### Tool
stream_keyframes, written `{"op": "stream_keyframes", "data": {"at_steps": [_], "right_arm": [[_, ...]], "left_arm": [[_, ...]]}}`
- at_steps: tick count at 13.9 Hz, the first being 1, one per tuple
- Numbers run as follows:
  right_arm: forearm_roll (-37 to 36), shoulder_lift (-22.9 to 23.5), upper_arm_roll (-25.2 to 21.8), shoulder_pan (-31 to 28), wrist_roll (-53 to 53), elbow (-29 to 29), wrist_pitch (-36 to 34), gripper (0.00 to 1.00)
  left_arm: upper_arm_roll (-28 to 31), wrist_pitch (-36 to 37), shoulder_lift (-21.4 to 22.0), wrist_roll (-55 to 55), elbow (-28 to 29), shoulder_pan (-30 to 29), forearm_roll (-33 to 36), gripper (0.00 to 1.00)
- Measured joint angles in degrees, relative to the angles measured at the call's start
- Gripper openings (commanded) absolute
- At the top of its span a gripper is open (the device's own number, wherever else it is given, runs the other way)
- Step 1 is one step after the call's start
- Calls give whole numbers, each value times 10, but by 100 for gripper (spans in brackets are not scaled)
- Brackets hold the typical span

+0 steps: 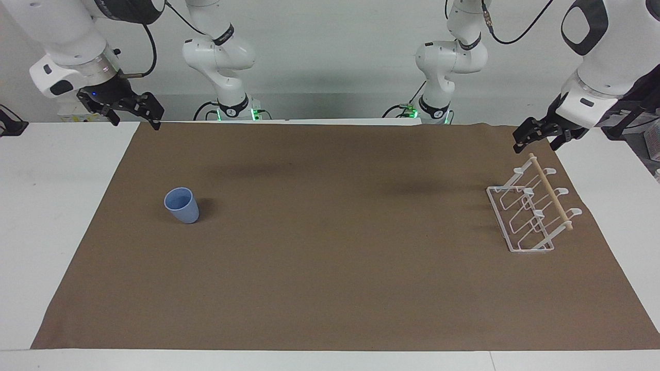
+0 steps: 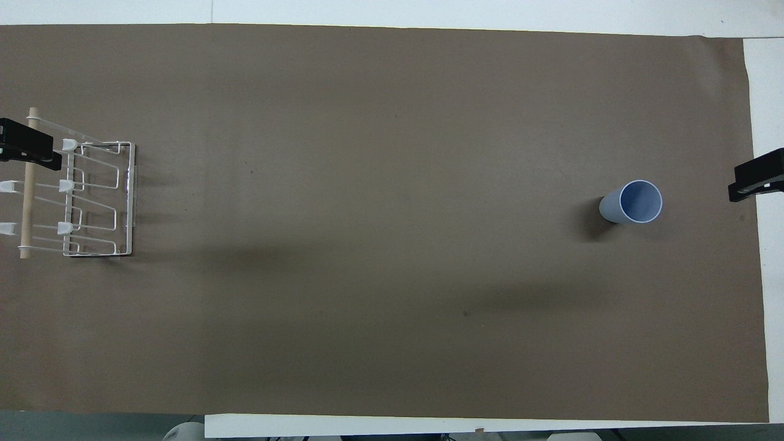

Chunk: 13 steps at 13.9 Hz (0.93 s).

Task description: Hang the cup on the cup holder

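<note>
A light-blue cup (image 1: pixel 181 204) is seen standing upright, mouth up, on a brown mat (image 1: pixel 330 288) that covers most of a white table (image 1: pixel 46 216). Nothing is seen inside the cup, and nothing touches it. Its shadow is cast on the mat just beside it.

Taking the cup as the landmark, the cup holder (image 1: pixel 531 208) is found well apart from it, toward the left arm's end of the table and at about the same distance from the robots. The holder is a white wire rack resting on its rectangular base on the mat, with slanted looped prongs rising to a light wooden dowel (image 1: pixel 550 191) laid across the top. No cup is hung on any prong.

The right gripper (image 1: pixel 135 109) is held in the air at the cup's end of the table, high up and clear of the cup. Its fingers are seen parted, and nothing is held between them. In the overhead view only its dark tip (image 2: pixel 757 176) is shown, at the mat's edge beside the cup.

The left gripper (image 1: pixel 533 136) is held in the air well apart from the cup, high up at the cup holder's end of the table. Its fingers are seen spread apart and nothing is gripped; the dowel is not touched. In the overhead view its tip (image 2: pixel 27 147) is seen overlapping the dowel.
</note>
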State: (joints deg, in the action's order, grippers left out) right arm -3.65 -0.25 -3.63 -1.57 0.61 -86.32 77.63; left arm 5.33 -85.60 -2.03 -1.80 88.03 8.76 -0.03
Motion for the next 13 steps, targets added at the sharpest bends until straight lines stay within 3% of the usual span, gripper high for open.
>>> {"op": "stream_keyframes", "data": {"at_steps": [7, 10, 13], "right_arm": [[-1, 0, -2, -3, 0, 0, 24, 100], [0, 2, -7, -26, -33, -20, 72, 100], [1, 17, -11, -61, -107, -89, 172, 100]], "left_arm": [[0, 0, 0, 0, 0, 0, 0, 100], [0, 0, 0, 0, 0, 0, 0, 100], [0, 0, 0, 0, 0, 0, 0, 100]]}}
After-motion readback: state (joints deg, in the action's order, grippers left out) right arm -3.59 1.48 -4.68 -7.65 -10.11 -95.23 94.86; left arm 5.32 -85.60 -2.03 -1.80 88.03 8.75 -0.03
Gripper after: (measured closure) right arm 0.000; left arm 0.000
